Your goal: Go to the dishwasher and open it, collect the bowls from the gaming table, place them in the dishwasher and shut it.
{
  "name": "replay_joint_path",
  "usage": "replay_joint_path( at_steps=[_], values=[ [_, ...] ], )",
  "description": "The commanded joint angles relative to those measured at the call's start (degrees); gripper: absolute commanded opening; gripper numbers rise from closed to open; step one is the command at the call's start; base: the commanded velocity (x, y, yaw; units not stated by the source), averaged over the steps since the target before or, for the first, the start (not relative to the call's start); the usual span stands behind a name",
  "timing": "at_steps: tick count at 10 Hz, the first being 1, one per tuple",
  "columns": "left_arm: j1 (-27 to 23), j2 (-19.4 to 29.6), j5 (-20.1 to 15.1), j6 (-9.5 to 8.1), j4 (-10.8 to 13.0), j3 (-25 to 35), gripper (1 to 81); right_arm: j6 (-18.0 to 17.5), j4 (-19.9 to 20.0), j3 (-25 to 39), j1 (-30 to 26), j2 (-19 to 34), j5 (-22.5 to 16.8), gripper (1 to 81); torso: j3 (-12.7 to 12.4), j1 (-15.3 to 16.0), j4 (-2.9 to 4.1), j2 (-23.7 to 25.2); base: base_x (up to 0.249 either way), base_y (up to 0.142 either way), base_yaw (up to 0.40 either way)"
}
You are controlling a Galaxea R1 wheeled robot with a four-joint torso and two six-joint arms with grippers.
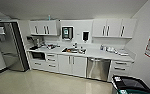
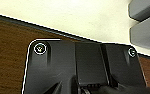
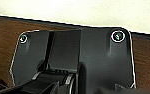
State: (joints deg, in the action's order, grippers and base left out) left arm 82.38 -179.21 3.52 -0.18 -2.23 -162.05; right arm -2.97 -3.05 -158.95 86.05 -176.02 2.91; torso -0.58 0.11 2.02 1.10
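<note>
We are in the approach step: driving toward the dishwasher (image 1: 98, 68), which sits closed at lower right of centre in the head view, under the white counter (image 1: 96, 53). It stands between the white cabinet doors (image 1: 72, 65) on its left and a drawer stack (image 1: 120, 68) on its right. We judge that the next move calls for closing in squarely on the steel front, leaving room for the door to swing down. Open pale floor (image 1: 41, 83) fills the lower left; a dark bin (image 1: 131, 86) crowds the lower right corner, just beside the right wall. We cannot tell either gripper's opening from the wrist views.
</note>
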Motion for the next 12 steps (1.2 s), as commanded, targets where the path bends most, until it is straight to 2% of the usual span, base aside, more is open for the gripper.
replay_joint_path(
  at_steps=[1, 12],
  values=[
    [-3.6, -0.1, -2.4, 0.27, -0.5, 0.1, 81.1, 0.2, -0.4, 0.2, -3.6, -0.2, -3.0, 81.1, 0.0, 0.0, 0.00, 0.0, 0.149, 0.000, 0.000],
    [-3.6, -0.2, -2.4, 0.19, -0.2, 0.1, 81.1, 0.1, -0.3, 0.2, -4.0, 0.0, -3.1, 81.1, 0.0, -0.1, 0.00, 0.0, 0.143, 0.000, 0.000]
  ],
)
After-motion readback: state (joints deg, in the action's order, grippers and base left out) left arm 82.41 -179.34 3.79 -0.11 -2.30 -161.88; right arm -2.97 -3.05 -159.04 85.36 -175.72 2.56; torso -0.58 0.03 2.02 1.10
